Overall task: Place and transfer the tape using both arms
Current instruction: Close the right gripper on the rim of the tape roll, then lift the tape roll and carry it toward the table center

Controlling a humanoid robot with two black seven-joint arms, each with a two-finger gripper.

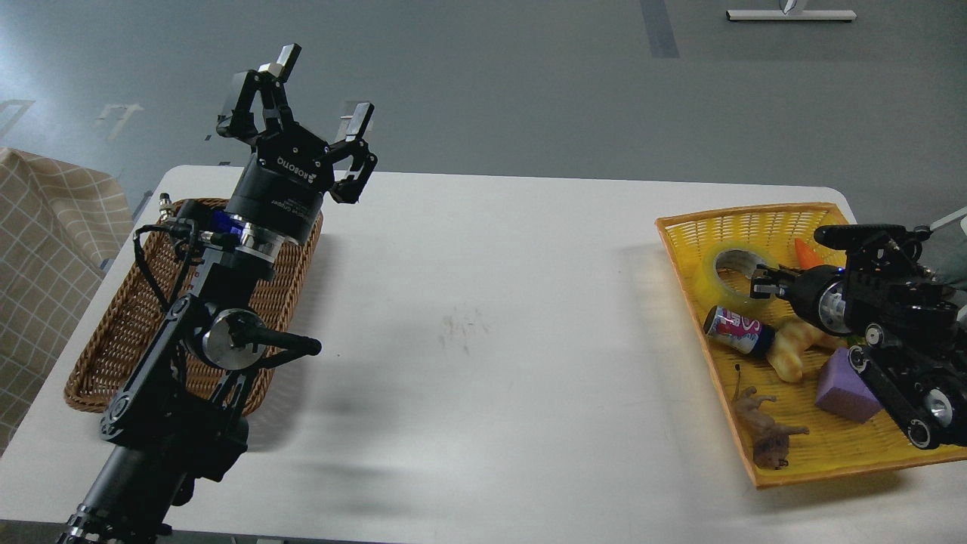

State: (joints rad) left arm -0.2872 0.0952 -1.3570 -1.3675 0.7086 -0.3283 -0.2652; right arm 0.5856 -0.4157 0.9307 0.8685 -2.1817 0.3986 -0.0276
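Over the brown wicker basket (113,332) at the table's left edge, the left gripper (317,94) is raised with fingers spread, holding nothing. The translucent yellow tape roll (729,273) lies flat in the yellow woven tray (680,257) at the right edge. The right gripper (759,285) reaches its core from the right; whether its fingers grasp, I cannot tell.

table (491,317): smooth matt white | 9 o'clock basket (98,355): brown woven wicker | 3 o'clock basket (684,261): yellow woven | tape (727,278): glossy translucent plastic | arm joint caps (220,341): shiny metal | cloth (45,227): checked fabric
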